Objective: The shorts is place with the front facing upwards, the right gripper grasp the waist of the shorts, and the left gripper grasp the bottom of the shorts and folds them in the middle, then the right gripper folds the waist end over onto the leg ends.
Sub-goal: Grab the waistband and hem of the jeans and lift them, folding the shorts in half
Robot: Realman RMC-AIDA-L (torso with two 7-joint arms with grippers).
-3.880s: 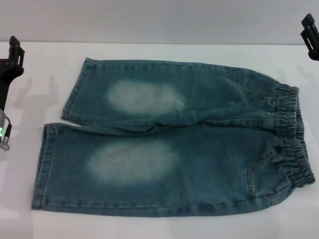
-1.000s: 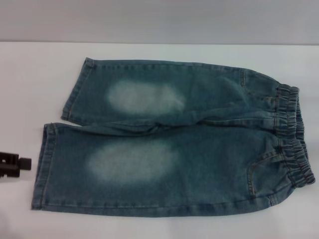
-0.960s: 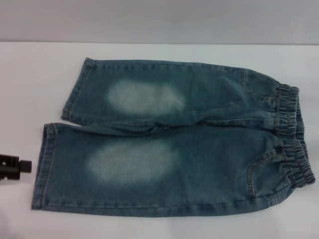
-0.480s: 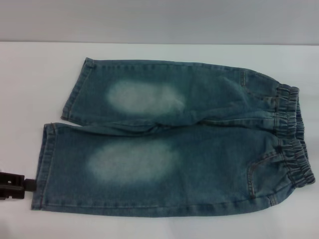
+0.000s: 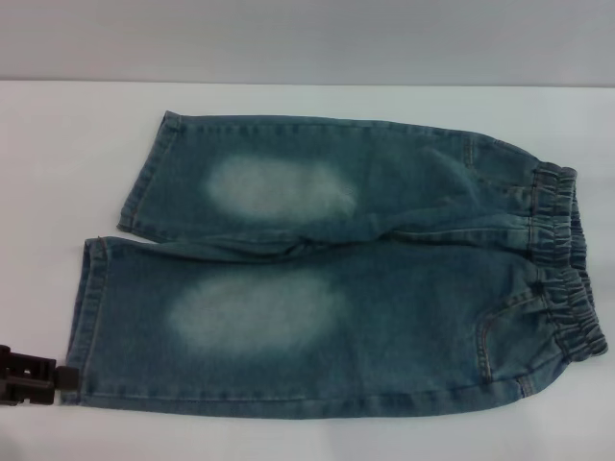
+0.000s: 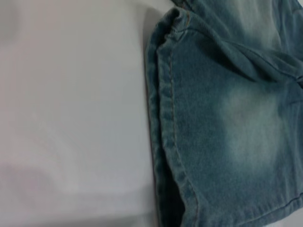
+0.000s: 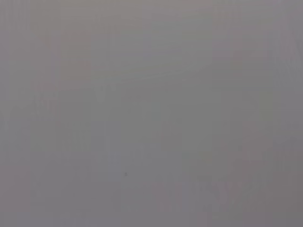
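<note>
The shorts (image 5: 336,288) lie flat on the white table (image 5: 58,154), front up, showing two pale faded patches. The waist of the shorts (image 5: 567,269), a gathered elastic band, is at the right. The bottom of the shorts (image 5: 88,317), two straight hemmed leg ends, points left. My left gripper (image 5: 60,376) is low at the left edge of the head view, its black tip right beside the near leg's hem corner. The left wrist view shows that hem (image 6: 165,118) close up. My right gripper is out of view.
White table surface (image 6: 71,118) lies bare to the left of the leg ends. The table's far edge (image 5: 307,83) meets a grey wall behind the shorts. The right wrist view shows only plain grey.
Both grippers left the upper corners of the head view. My left gripper then came in low at the left and moved down and toward the near leg's hem corner. The shorts have not moved.
</note>
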